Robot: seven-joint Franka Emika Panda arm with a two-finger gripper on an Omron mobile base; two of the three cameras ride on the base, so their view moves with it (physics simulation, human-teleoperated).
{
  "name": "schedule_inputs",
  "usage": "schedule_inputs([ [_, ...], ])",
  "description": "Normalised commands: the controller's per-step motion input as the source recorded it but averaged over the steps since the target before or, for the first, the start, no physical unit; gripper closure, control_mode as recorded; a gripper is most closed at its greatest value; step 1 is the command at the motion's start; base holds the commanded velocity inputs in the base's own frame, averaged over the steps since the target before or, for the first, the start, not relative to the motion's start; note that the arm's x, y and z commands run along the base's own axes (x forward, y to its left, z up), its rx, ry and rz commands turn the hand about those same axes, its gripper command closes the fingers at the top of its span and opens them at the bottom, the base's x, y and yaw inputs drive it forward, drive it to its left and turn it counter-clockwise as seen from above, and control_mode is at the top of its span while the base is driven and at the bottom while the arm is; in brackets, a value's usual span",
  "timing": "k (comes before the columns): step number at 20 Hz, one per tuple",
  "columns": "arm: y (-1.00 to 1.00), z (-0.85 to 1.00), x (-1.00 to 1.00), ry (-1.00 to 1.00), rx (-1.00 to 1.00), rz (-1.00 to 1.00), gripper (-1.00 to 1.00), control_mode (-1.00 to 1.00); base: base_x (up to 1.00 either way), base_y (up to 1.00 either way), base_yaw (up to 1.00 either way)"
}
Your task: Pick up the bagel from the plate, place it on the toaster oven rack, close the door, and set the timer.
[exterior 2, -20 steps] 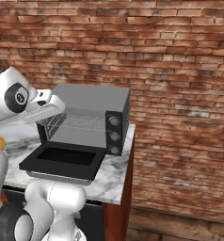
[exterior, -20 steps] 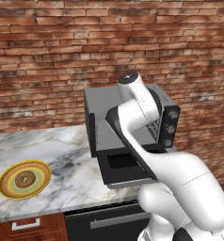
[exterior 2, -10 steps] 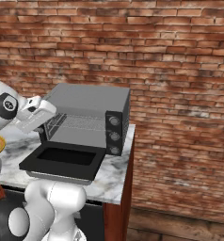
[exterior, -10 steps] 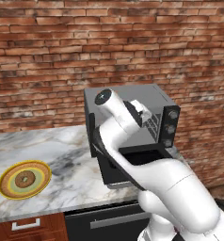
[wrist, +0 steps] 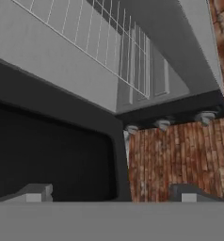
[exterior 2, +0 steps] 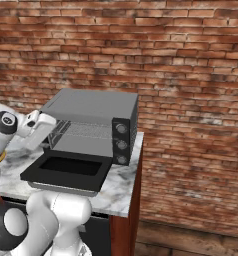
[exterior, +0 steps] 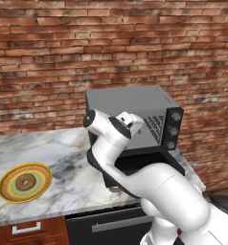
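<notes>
Small brown ring-shaped bagel (exterior: 25, 182) sits centred on the round flat plate with yellow-orange rim, brown ring and pale green centre (exterior: 43, 174), at the left of the white-grey marble bench (exterior: 73, 158), well apart from the oven. Dark grey boxy toaster oven (exterior: 130, 101) stands at the right end of the bench against the red brick wall (exterior: 111, 43); three round knobs (exterior 2: 121, 144) run down its right front panel. Black rectangular oven door with dark glass window (exterior 2: 68, 170) is dropped fully open, lying flat and sticking out toward the bench's front edge. Silver wire grid toaster oven rack (exterior 2: 86, 131) is inside the open cavity, bare, nothing on it. White arm bends up over the open door, wrist near the oven's left front corner; the pincer (wrist: 111, 193) is up at the oven, not near the plate. In the hand view the two grey finger tips (wrist: 35, 192) stand far apart at the bottom, pincer spread wide, nothing between them. That view is rolled: rack wires (wrist: 109, 52) cross the top, door's dark glass (wrist: 48, 155) is on the left, knobs (wrist: 162, 124) and brick on the right. In the right base view the wrist sits just left of the oven mouth, above the door's left edge. Dark cabinet front with a bar handle (exterior: 113, 224) below the bench, wooden drawer (exterior: 27, 229) to its left.
</notes>
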Motion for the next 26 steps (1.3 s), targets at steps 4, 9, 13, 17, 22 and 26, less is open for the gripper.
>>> schedule_inputs([
  [4,0.06,-0.22,0.30,-0.01,-0.14,0.00,-1.00,-1.00,0.00,0.00,0.00],
  [9,0.03,-0.15,0.49,0.00,-0.09,0.00,-1.00,-1.00,0.00,0.00,0.00],
  [13,0.02,-0.15,0.46,0.00,-0.02,0.00,-1.00,-1.00,0.00,0.00,0.00],
  [17,0.01,-0.20,0.26,-0.05,0.00,0.00,-1.00,-1.00,0.00,0.00,0.00],
  [22,0.05,-0.21,0.26,-0.10,0.00,0.00,-1.00,-1.00,0.00,0.00,0.00],
  [26,0.09,-0.21,0.24,-0.15,0.00,0.00,-1.00,-1.00,0.00,0.00,0.00],
])
